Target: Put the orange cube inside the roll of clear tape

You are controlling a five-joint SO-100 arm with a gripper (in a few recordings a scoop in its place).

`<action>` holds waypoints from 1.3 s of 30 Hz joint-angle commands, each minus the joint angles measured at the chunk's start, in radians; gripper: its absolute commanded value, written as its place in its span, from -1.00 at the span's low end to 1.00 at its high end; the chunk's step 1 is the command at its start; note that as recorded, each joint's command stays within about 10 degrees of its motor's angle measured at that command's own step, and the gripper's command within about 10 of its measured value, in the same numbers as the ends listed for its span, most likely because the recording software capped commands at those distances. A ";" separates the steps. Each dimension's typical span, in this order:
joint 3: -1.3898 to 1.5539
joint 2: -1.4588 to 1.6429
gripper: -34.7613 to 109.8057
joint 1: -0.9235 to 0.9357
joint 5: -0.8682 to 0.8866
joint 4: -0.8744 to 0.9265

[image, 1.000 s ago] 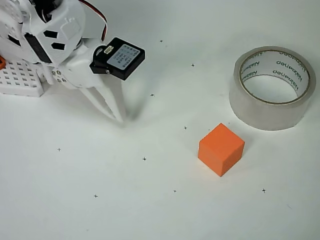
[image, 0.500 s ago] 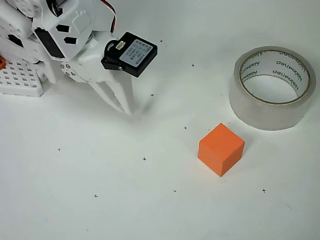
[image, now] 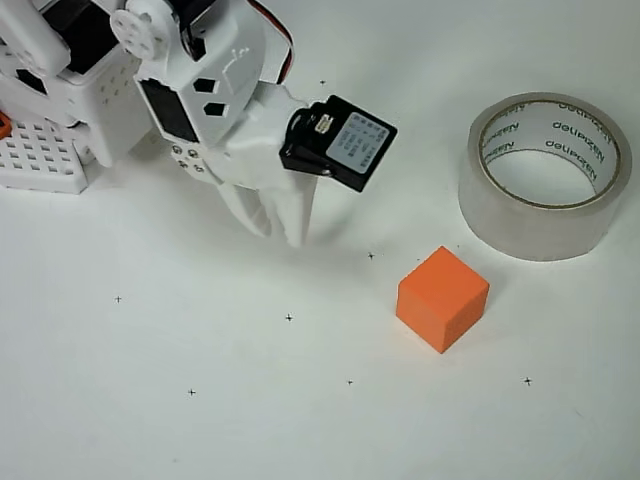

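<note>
In the overhead view the orange cube [image: 442,298] rests on the white table, just below and left of the roll of clear tape [image: 545,176], which lies flat with its hole facing up. My white gripper [image: 282,236] hangs left of the cube, about a cube's width and a half away, touching neither thing. Its two fingers point down the picture and lie close together with nothing between them. A black servo block [image: 340,143] sits on the gripper's right side.
The white perforated robot base [image: 40,155] with a tiny orange piece stands at the left edge. Small black cross marks dot the table. Bare white surface spreads along the bottom and left of the cube.
The arm has swung to the right, toward the cube, bringing the fingertips closer to it. The fingers have spread slightly apart. Cube and tape have stayed in place.
</note>
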 commanded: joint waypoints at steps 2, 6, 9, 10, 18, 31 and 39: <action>-0.199 -0.031 -0.30 -0.029 -0.025 0.000; -0.310 -0.106 -0.27 -0.048 -0.028 0.002; -0.394 -0.170 -0.24 -0.057 -0.029 -0.002; -0.422 -0.193 -0.22 -0.060 -0.029 -0.002; -0.545 -0.322 -0.12 -0.080 -0.044 -0.002; -0.623 -0.419 0.00 -0.089 -0.057 -0.017; -0.666 -0.471 0.00 -0.091 -0.063 -0.044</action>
